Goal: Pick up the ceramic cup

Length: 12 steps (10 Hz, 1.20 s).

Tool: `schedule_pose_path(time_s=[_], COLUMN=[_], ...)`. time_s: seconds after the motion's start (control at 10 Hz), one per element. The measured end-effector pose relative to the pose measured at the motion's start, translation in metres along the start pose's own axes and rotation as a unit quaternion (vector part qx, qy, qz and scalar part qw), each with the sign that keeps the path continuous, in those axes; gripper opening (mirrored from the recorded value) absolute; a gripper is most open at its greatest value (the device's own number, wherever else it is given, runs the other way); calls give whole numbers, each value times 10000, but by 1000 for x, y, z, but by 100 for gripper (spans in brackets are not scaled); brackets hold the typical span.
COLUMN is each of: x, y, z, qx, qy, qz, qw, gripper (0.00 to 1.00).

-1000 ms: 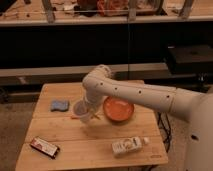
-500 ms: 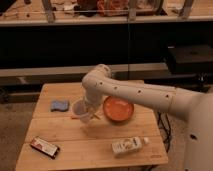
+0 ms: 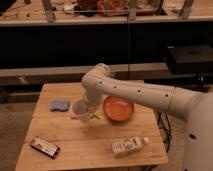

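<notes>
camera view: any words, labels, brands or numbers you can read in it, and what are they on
No text here can be read.
white carton: faint markings on its side, not legible.
dark packet: a pale label, not legible.
ceramic cup, orange bowl, blue cloth: no print visible.
tool, right beside the ceramic cup: no marking visible.

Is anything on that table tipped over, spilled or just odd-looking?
The ceramic cup is tilted rather than upright, at the gripper, just left of the orange bowl. The white carton lies on its side near the front edge of the table. No spill is visible.
</notes>
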<state>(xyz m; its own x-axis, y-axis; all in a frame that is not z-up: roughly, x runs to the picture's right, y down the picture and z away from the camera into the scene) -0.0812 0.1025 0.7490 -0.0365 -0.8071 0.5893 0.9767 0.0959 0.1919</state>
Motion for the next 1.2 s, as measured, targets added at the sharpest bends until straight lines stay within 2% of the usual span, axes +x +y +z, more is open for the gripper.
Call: schedule_pose_path(time_s=[1.2], x=[3], y=[-3], z=[-1], qx=[9], qy=[-11], qz=[-47], qw=[10000], gripper=[0])
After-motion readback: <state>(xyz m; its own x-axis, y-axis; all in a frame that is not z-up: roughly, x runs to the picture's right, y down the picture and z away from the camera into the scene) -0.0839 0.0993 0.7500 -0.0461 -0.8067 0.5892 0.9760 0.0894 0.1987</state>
